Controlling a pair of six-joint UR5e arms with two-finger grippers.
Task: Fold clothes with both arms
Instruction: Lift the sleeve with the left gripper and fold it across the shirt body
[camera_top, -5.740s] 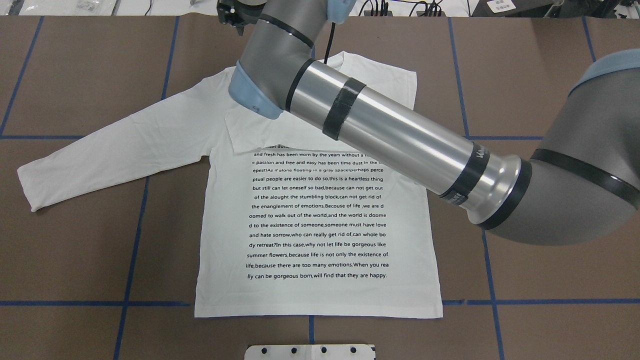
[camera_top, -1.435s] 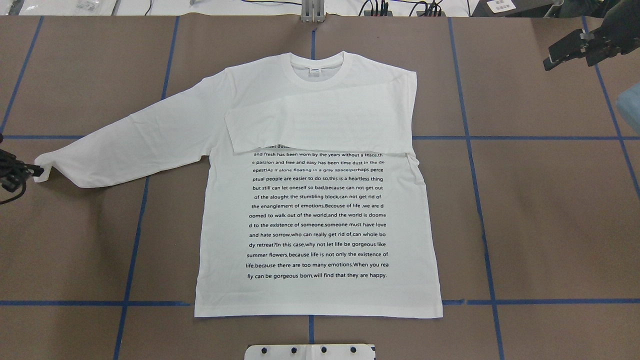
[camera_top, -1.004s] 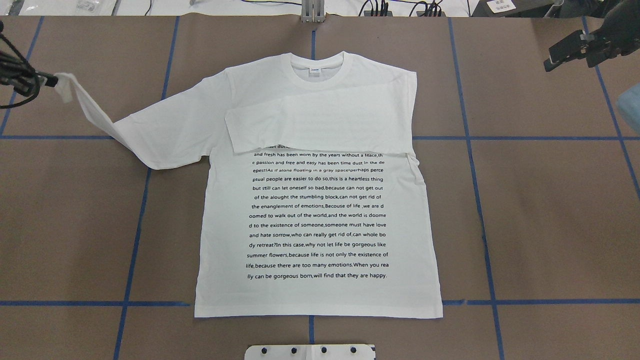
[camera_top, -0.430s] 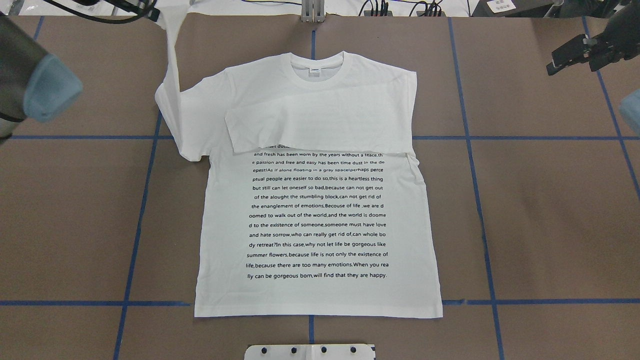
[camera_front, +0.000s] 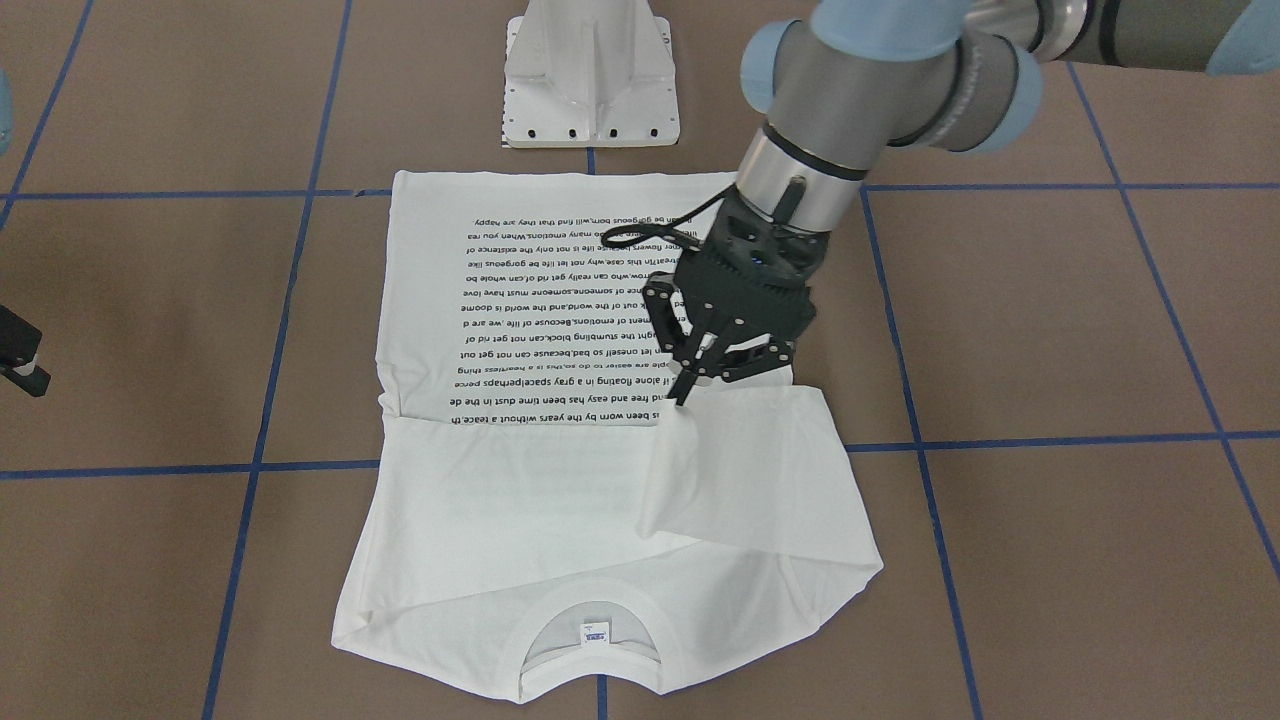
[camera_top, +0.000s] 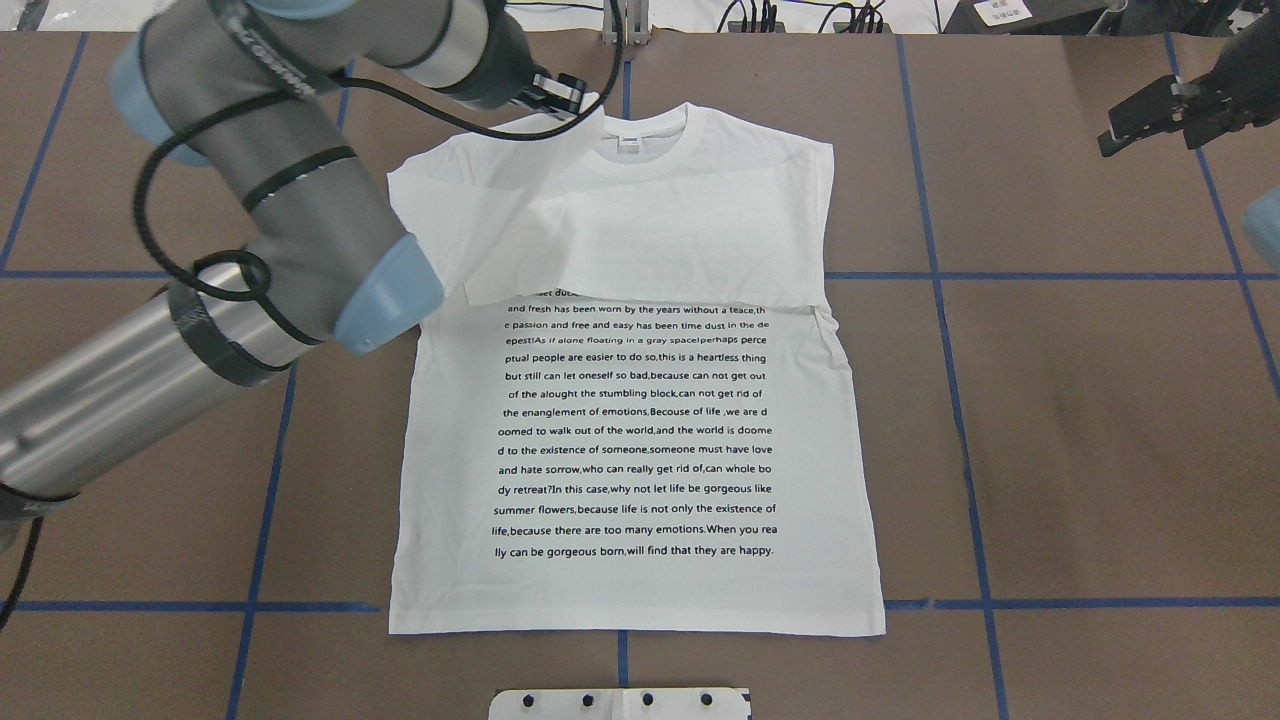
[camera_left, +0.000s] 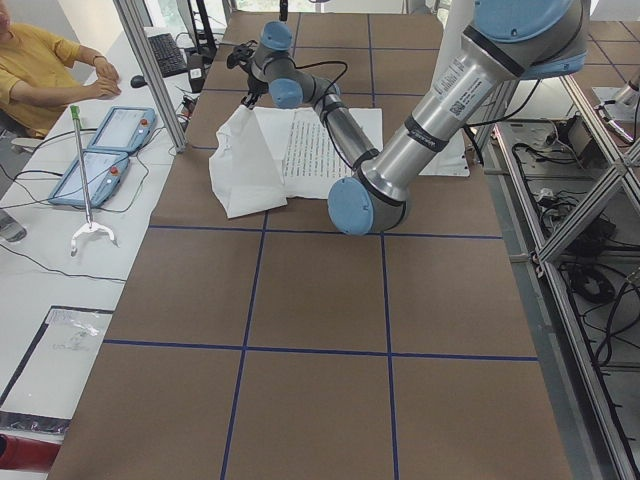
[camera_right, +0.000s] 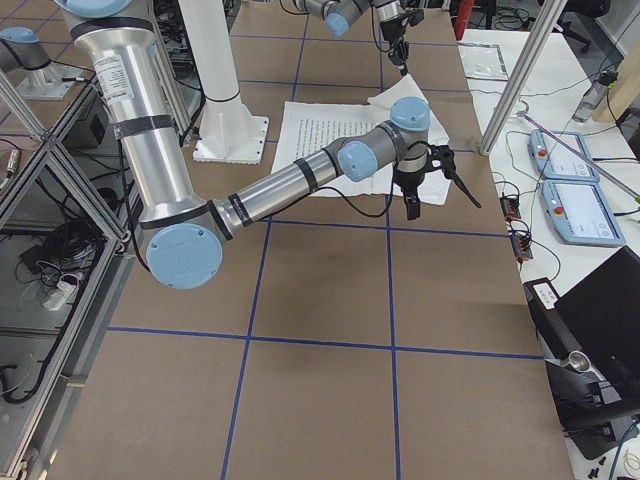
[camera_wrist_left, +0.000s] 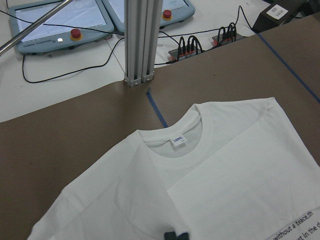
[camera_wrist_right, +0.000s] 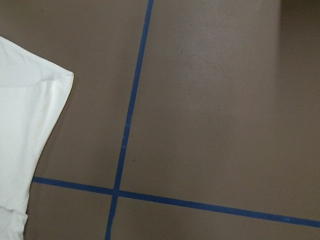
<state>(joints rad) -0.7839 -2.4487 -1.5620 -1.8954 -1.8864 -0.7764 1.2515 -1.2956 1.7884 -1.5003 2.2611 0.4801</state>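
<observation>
T-shirt flat on table, collar away from my base.
My left gripper above its upper half, sleeve hanging under; right gripper well apart, over table I think.

We have swung our left gripper in from nine o'clock, lifting the sleeve up and across the T-shirt toward twelve o'clock; our right arm has withdrawn toward two o'clock.

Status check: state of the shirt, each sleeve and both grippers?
White long-sleeved cotton T-shirt: flat, print up.
Right-side sleeve: folded flat across chest.
Left-side sleeve: lifted by its cuff over the chest.
Black two-finger left gripper: shut on that sleeve's cuff.
Black two-finger right gripper: clear of shirt, empty; jaws unclear.
</observation>
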